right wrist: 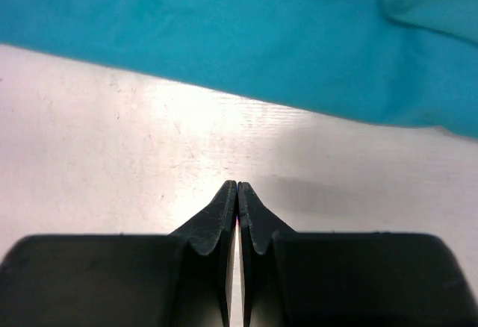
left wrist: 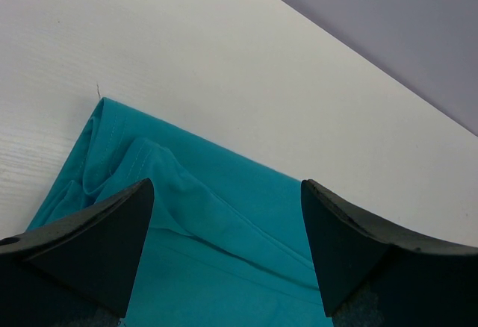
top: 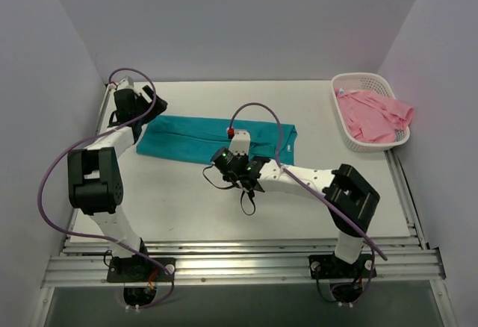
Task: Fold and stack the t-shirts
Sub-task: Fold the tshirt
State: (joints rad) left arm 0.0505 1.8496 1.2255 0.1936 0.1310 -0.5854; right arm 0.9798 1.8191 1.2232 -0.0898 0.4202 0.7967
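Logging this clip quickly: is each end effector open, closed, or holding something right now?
Left end effector: open, holding nothing, above the teal t-shirt edge.
Right end effector: closed, empty, over the table beside that shirt.

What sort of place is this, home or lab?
Probably a lab test cell: plain walls box in a white table, with an aluminium mounting rail along its near edge.

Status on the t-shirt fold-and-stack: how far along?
Partly done: the teal t-shirt lies folded into a long strip on the table. In hand: the left hand, open, hovers at its left end; the right hand is shut, holding nothing. Left: finish that fold, then the pink t-shirt, bunched in the basket, and stack.
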